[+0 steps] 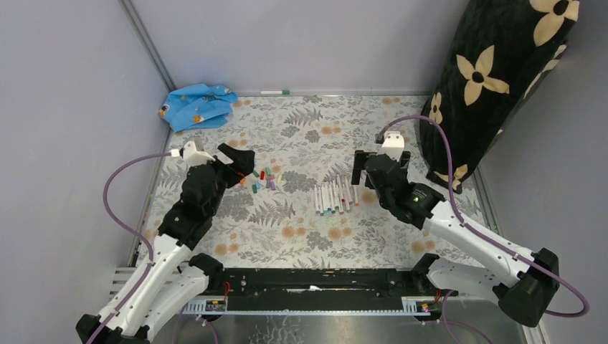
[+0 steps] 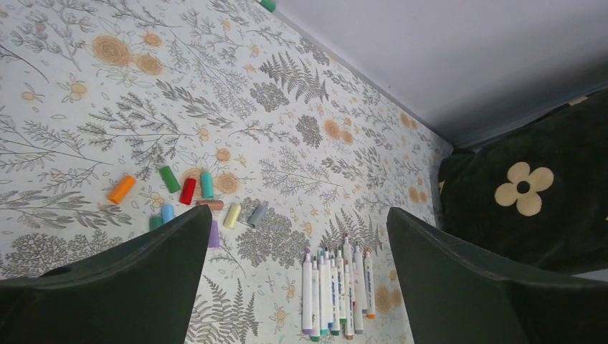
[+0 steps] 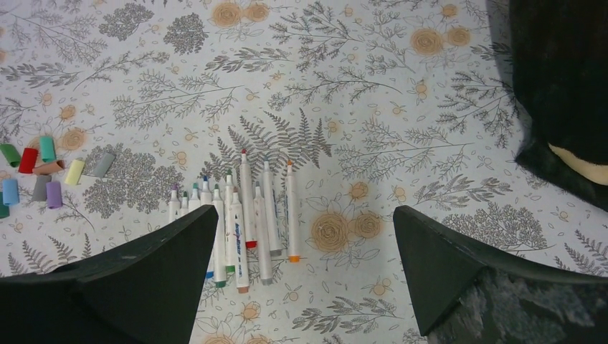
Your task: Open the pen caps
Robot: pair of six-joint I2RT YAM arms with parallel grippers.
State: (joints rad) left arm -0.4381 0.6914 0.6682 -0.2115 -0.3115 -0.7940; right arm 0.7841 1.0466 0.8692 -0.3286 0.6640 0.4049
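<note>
Several loose pen caps (image 1: 262,175) in red, green, blue, orange, purple, yellow and grey lie in a cluster on the floral table, left of centre. They also show in the left wrist view (image 2: 188,190) and the right wrist view (image 3: 28,160). A row of white-barrelled pens (image 1: 333,197) lies side by side right of the caps, with their coloured tips bare; they also show in both wrist views (image 2: 323,287) (image 3: 247,208). My left gripper (image 1: 236,162) (image 2: 299,210) hangs open and empty just left of the caps. My right gripper (image 1: 380,163) (image 3: 306,208) hangs open and empty just right of the pens.
A crumpled blue cloth (image 1: 197,106) lies in the back left corner. A black flowered cushion (image 1: 495,79) leans at the right edge. One white pen with a green cap (image 1: 274,92) lies along the back wall. Grey walls close in the left, back and right sides.
</note>
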